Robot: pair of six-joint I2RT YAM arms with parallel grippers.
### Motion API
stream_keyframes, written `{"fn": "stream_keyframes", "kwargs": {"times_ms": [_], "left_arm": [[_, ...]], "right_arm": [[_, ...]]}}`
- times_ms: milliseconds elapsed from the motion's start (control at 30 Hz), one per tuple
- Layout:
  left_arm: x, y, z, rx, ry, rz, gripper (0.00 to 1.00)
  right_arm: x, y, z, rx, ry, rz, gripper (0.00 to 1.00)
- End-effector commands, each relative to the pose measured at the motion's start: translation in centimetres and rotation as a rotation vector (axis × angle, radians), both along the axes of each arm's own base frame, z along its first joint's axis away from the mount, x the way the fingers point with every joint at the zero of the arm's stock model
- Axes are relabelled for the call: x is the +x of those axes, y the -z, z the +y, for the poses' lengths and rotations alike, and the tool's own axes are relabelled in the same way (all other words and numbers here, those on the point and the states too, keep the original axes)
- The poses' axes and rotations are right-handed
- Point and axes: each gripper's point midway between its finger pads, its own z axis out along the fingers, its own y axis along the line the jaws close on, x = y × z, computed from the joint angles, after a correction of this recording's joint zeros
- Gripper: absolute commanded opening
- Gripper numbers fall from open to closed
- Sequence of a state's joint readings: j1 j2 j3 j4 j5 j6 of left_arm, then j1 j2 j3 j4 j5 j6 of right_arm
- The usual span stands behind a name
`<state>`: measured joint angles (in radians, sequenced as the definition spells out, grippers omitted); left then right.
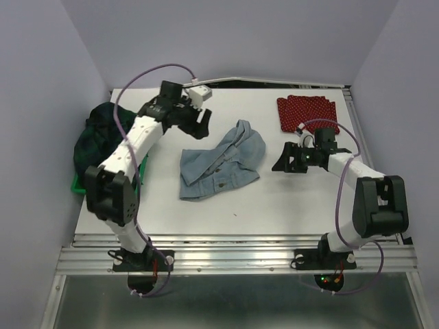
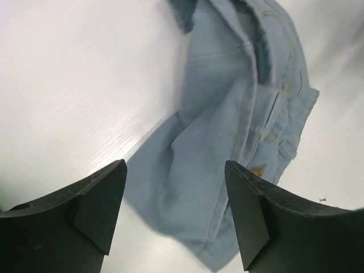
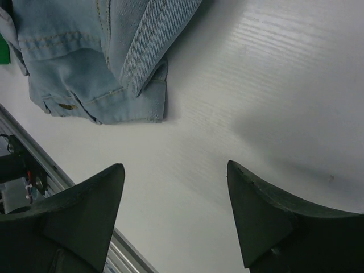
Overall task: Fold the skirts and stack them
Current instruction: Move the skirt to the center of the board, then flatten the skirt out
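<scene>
The light blue-grey denim skirt point(image 1: 223, 161) lies crumpled in the middle of the table; it also shows in the left wrist view point(image 2: 227, 131) and the right wrist view point(image 3: 96, 57). The red dotted skirt point(image 1: 306, 112) lies folded at the back right. The dark plaid skirt point(image 1: 101, 133) is heaped at the left edge. My left gripper point(image 1: 199, 123) is open and empty, held above the table just left of the denim skirt's far end point(image 2: 175, 170). My right gripper point(image 1: 285, 161) is open and empty, right of the denim skirt point(image 3: 175, 170).
A green plastic bin point(image 1: 80, 182) sits under the plaid skirt at the left edge. A metal rail point(image 1: 233, 243) runs along the table's near edge. Purple walls enclose the table on three sides.
</scene>
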<state>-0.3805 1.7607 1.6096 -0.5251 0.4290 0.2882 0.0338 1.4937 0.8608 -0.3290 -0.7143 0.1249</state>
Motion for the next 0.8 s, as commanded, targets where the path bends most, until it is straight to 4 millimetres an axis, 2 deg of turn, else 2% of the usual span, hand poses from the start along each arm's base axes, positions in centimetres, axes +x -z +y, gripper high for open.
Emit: {"fn": "stream_keyframes", "kwargs": {"times_ms": [0,33,100,133,200,233,300,400,467,500,567,767], "left_arm": [[-4.9,0.8,6.6,-0.008,-0.091,0.080,0.79],[-5.9,0.5,7.6,-0.034,-0.115,0.080,0.77],[-7.4,2.2,9.8,-0.084,-0.175,0.156,0.74],[-9.0,4.2,10.4,-0.090,-0.191,0.216,0.72],[-10.0,5.5,11.2,-0.124,-0.232,0.269,0.71],[-10.6,6.7,11.1,-0.140,-0.244,0.293,0.67],[-10.7,6.8,11.1,-0.156,-0.255,0.315,0.68],[-11.5,8.3,10.2,-0.217,-0.248,0.418,0.68],[-11.6,9.7,10.3,-0.215,-0.253,0.483,0.69],[-11.7,10.0,10.3,-0.224,-0.255,0.503,0.70],[-12.4,11.7,10.4,-0.246,-0.271,0.593,0.71],[-12.9,15.5,11.1,-0.200,-0.335,0.720,0.67]], "right_arm": [[2.9,0.3,2.3,0.056,0.027,-0.050,0.76],[3.0,0.5,2.8,0.065,0.025,-0.040,0.76],[3.3,1.8,3.8,0.063,0.008,-0.028,0.75],[2.9,2.2,4.8,0.062,-0.011,-0.017,0.73],[2.8,3.6,5.5,0.056,-0.024,0.011,0.73],[2.6,4.1,5.8,0.057,-0.025,0.032,0.73],[2.0,5.4,6.3,0.057,-0.033,0.079,0.72],[2.3,6.0,6.9,0.075,-0.029,0.093,0.70],[1.9,6.6,7.1,0.097,-0.020,0.142,0.68],[1.5,6.6,7.6,0.110,-0.035,0.151,0.66],[1.0,6.8,7.9,0.136,-0.038,0.178,0.49],[-0.1,7.2,7.7,0.127,-0.058,0.208,0.37]]}}
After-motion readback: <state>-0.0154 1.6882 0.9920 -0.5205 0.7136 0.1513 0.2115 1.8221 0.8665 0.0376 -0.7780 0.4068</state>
